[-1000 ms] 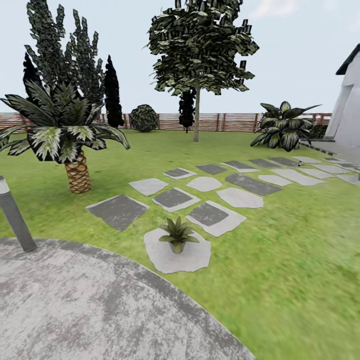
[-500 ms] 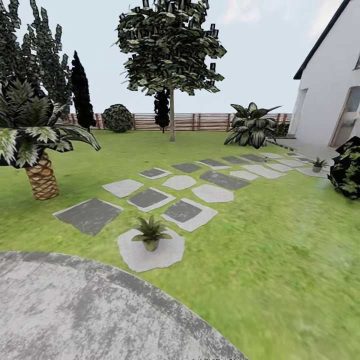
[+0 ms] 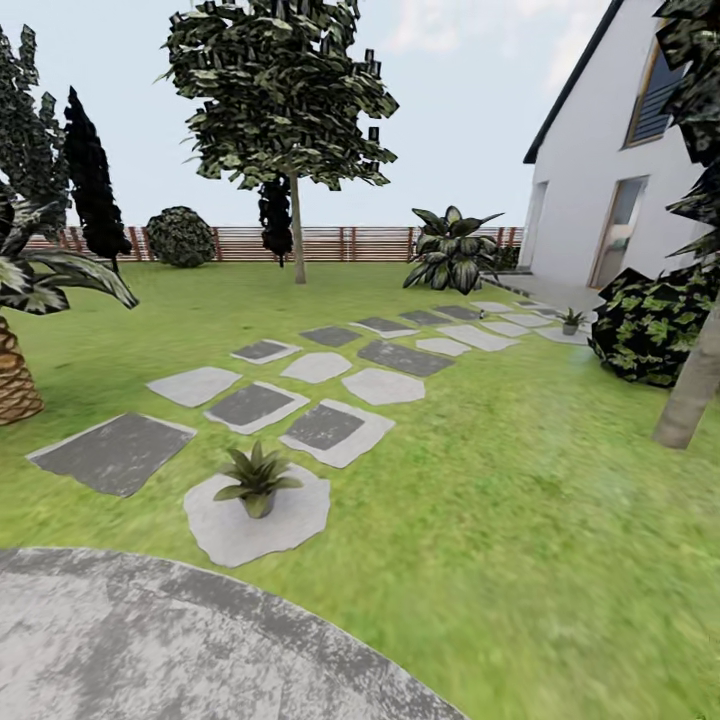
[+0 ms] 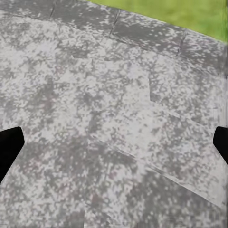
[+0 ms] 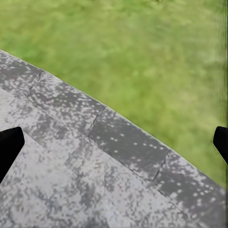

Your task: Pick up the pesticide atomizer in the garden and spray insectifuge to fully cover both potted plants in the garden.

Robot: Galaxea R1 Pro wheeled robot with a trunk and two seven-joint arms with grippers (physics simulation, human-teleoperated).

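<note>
The atomizer hasn't been spotted yet, so the garden is best scanned slowly until the bottle turns up, with the near potted plant on its pale stepping stone and the far potted plant by the house kept in sight. Both pots are seen from the head camera. The wrist cameras add what's underfoot: the left gripper over the patio, the right gripper over the lawn edge, both spread wide and empty.
</note>
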